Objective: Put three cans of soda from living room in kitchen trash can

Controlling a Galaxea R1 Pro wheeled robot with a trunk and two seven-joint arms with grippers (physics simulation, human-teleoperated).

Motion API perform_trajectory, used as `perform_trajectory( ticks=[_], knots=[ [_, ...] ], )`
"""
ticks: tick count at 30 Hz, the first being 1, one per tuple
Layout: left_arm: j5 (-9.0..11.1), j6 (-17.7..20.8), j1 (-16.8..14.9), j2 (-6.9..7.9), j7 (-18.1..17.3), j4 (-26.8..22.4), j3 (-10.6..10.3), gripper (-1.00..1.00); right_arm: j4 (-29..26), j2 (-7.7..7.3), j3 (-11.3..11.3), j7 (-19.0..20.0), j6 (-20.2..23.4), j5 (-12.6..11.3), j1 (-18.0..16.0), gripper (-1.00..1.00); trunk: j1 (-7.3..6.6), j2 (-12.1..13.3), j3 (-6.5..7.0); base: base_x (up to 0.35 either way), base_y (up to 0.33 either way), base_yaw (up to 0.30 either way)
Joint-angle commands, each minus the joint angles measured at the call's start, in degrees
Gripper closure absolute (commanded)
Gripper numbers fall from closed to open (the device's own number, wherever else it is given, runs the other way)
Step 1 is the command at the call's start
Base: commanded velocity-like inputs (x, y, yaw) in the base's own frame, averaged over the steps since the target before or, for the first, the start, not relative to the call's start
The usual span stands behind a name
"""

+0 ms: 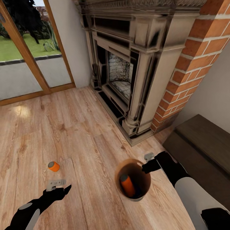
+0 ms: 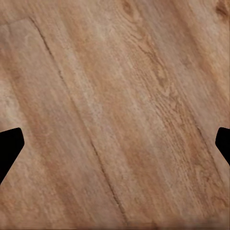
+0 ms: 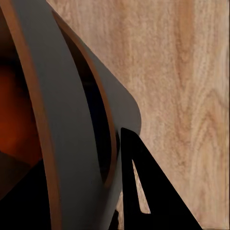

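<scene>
Two orange cans can be made out from the head view: one (image 1: 127, 185) leaning inside the bin (image 1: 118, 188), its lower end lost in the dark bottom beside something bluish too dim to identify, the other (image 1: 53, 166) lying on the plank floor (image 1: 80, 127) just ahead of the left gripper (image 1: 57, 185). That gripper hangs empty with jaws spread wide, and its wrist view shows bare planks between two black fingertips (image 2: 9, 148). Only the right wrist view shows the bin's grey wall and tan rim (image 3: 67, 143) up close, with one black finger (image 3: 153, 191) just outside the wall; I cannot tell how wide the right gripper (image 1: 147, 161) stands at the rim.
</scene>
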Motion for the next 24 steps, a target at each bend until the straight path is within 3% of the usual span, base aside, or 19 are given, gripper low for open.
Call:
perform_trajectory(
  ticks=[1,12,20,21,24],
  knots=[
    [0.00,0.00,0.00,0.00,0.00,0.09,0.00,-1.00,-0.01,0.01,-0.03,0.15,0.30,-0.26,-0.01,1.00,0.00,0.00,0.00,0.000,0.000,0.000],
    [0.34,-0.05,0.07,0.10,-0.33,0.42,0.19,-1.00,0.32,0.07,0.15,0.15,-0.21,5.89,-0.21,1.00,0.00,0.00,0.00,0.005,0.004,0.000],
    [1.18,-2.61,0.22,0.34,-2.89,2.95,0.77,-1.00,-0.22,-0.03,0.38,0.89,-0.16,9.77,0.02,1.00,0.00,0.00,0.00,0.214,0.181,0.000],
    [1.17,-3.77,0.23,0.34,-4.68,8.64,0.78,-1.00,-0.22,-0.04,0.38,0.90,5.68,-9.98,0.02,1.00,0.00,0.00,0.00,0.264,0.223,0.000],
    [1.13,-3.86,0.23,0.35,-4.76,8.80,0.79,-1.00,-0.24,-0.04,0.39,0.92,5.76,-9.97,0.04,1.00,0.00,0.00,0.00,0.267,0.226,0.000]
  ],
)
